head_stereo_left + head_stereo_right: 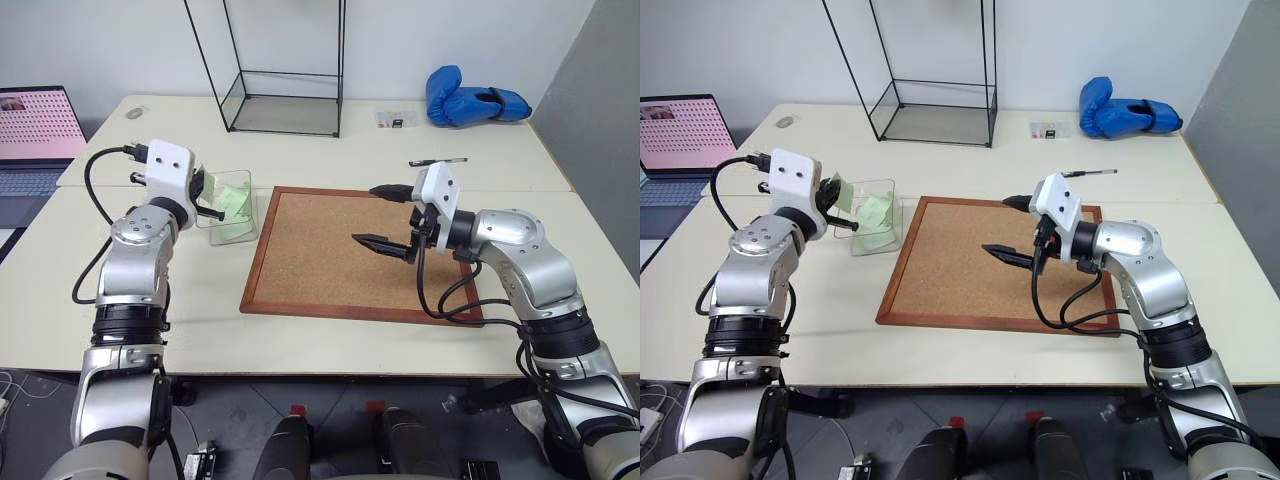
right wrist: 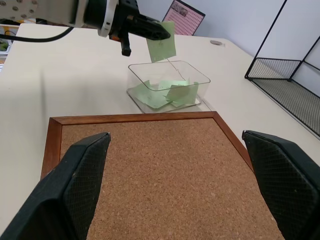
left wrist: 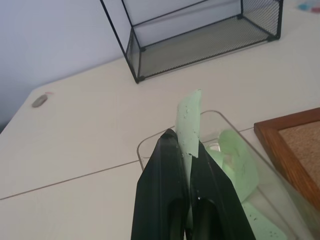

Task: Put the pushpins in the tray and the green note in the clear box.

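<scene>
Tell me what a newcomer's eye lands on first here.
First, the left hand, shut on a green note held above the clear box, where other green notes already lie. Next, the bare cork board mid-table, with the right hand open over it.

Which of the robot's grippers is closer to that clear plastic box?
The left gripper, pinching a green note just above the clear box. The right gripper hangs open over the cork board, farther away.
</scene>
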Robot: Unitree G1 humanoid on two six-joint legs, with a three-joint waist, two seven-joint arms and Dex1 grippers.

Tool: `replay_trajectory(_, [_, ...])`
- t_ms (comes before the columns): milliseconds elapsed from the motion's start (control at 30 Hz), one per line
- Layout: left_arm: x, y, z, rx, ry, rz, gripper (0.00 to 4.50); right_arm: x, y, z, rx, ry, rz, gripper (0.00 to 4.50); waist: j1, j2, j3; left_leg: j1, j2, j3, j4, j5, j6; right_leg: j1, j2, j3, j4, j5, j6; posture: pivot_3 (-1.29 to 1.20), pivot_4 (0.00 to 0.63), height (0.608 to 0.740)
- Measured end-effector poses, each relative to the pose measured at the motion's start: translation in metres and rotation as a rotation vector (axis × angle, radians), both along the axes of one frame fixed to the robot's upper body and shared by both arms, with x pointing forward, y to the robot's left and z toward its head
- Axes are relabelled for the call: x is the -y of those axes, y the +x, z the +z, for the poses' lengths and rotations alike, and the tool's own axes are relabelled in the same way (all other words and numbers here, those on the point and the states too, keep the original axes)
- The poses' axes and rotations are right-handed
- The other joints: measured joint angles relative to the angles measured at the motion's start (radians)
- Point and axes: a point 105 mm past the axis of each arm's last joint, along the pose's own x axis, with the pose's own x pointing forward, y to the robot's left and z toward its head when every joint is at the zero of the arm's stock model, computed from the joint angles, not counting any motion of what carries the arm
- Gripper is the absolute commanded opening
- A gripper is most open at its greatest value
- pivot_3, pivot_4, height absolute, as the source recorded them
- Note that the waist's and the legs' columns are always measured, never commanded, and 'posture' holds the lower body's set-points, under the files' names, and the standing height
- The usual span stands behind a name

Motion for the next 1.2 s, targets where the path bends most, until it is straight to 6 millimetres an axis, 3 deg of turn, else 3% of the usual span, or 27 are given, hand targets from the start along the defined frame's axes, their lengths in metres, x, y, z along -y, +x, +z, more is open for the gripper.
replay_trajectory(133, [0.006, 0.003, -0.013, -0.031, -0.033, -0.008, 0.43, 0.0, 0.0, -0.001, -0.005, -0.004, -0.003, 4.5, -0.001, 0.0, 0.0, 0.0, 0.0, 0.0, 0.0, 0.0, 0.0, 0.0, 0.0, 0.0, 0.0, 0.0, 0.0, 0.0, 0.15, 0.74])
replay_trajectory(567, [0.006, 0.004, -0.007, -0.01, -0.02, -0.003, 2.79, 0.001, 0.002, -0.002, -0.001, -0.014, -0.016, 4.5, -0.004, 0.0, 0.0, 0.0, 0.0, 0.0, 0.0, 0.0, 0.0, -0.001, 0.0, 0.0, 0.001, 0.0, 0.0, 0.0, 0.15, 0.74])
replay_trajectory(700, [0.012, 0.0, 0.004, 0.03, -0.019, -0.037, 2.79, 0.004, 0.004, -0.002, 0.0, -0.009, -0.038, 4.5, -0.003, 0.0, 0.0, 0.0, 0.0, 0.0, 0.0, 0.0, 0.0, -0.001, 0.0, 0.0, 0.001, 0.0, 0.0, 0.0, 0.15, 0.74])
replay_trajectory(867, [0.051, -0.027, 0.028, 0.087, -0.107, -0.278, 2.79, 0.033, -0.002, -0.022, -0.058, 0.05, -0.153, 4.5, 0.001, 0.0, 0.0, -0.002, 0.0, 0.0, 0.0, 0.0, 0.0, -0.001, -0.002, 0.001, 0.0, 0.0, 0.0, 0.0, 0.15, 0.74])
replay_trajectory(1000, [0.07, -0.051, 0.009, 0.026, -0.092, -0.423, 2.79, 0.058, -0.012, -0.047, -0.14, 0.088, -0.283, 4.5, -0.001, 0.0, 0.0, -0.001, 0.0, 0.001, 0.0, 0.0, 0.0, -0.001, 0.0, 0.001, 0.001, 0.0, 0.0, 0.0, 0.15, 0.74])
replay_trajectory(1200, [0.1, -0.081, -0.016, -0.087, -0.092, -0.637, 2.79, 0.083, -0.02, -0.054, -0.144, 0.094, -0.403, 4.5, -0.006, 0.0, 0.0, 0.002, 0.002, 0.002, 0.0, 0.0, 0.0, 0.0, 0.001, 0.001, 0.002, 0.0, -0.001, 0.0, 0.15, 0.74])
